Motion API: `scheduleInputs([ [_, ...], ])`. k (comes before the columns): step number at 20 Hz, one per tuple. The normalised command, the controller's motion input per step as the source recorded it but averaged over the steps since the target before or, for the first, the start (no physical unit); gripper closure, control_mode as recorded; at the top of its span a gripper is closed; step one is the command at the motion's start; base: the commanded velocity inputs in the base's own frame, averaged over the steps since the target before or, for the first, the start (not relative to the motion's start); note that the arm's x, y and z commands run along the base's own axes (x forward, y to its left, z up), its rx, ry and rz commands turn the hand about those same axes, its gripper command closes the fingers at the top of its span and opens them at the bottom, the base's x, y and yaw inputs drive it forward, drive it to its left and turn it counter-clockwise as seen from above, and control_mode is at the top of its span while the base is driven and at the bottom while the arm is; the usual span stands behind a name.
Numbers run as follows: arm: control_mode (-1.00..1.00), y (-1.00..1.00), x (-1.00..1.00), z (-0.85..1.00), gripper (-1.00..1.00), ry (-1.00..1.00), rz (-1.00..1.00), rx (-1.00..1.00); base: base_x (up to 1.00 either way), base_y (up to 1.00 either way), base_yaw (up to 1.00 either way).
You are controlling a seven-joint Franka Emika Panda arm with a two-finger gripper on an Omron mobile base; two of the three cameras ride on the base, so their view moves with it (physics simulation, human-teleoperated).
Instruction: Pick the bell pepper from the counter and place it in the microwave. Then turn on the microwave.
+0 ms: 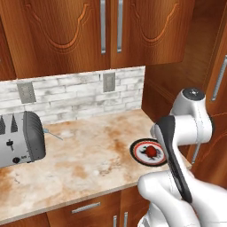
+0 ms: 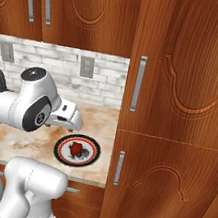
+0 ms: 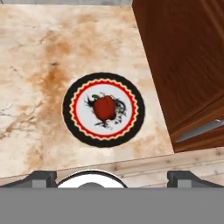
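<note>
A small red bell pepper [image 1: 151,151] [image 2: 76,149] [image 3: 105,107] with a green stem sits in the middle of a round plate [image 1: 136,150] [image 2: 61,149] [image 3: 70,109] that has a black and red rim. The plate rests on the beige marbled counter [image 1: 88,159] [image 2: 24,142] [image 3: 35,65], near its right end and front edge. My gripper [image 3: 113,178] hangs well above the plate and looks down on it. It is open, its two dark fingertips [image 3: 41,177] stand far apart, and nothing is between them. The microwave is out of view.
A silver toaster [image 1: 20,138] stands at the counter's left. A tall wooden cabinet [image 2: 176,143] [image 3: 183,65] with bar handles closes off the counter just right of the plate. Upper cabinets [image 1: 102,31] hang over the tiled back wall.
</note>
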Motion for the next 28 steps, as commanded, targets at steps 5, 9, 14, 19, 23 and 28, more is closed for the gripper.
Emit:
scheduleInputs([
  [5, -1.00, -0.08, 0.24, -0.30, -1.00, 0.01, 0.00, 0.00, 0.00, 0.00, 0.00],
  [9, -1.00, -0.03, 0.25, -0.19, -1.00, 0.02, 0.00, 0.00, 0.00, 0.00, 0.00],
  [14, -1.00, 0.00, 0.23, -0.12, -1.00, 0.03, 0.00, 0.00, 0.00, 0.00, 0.00],
  [19, -1.00, 0.00, 0.12, -0.16, -1.00, 0.04, 0.00, 0.00, 0.00, 0.00, 0.00],
  [23, -1.00, 0.00, 0.17, -0.28, -1.00, 0.04, 0.00, 0.00, 0.00, 0.00, 0.00],
  [28, -1.00, 0.00, 0.18, -0.28, -1.00, 0.02, 0.00, 0.00, 0.00, 0.00, 0.00],
])
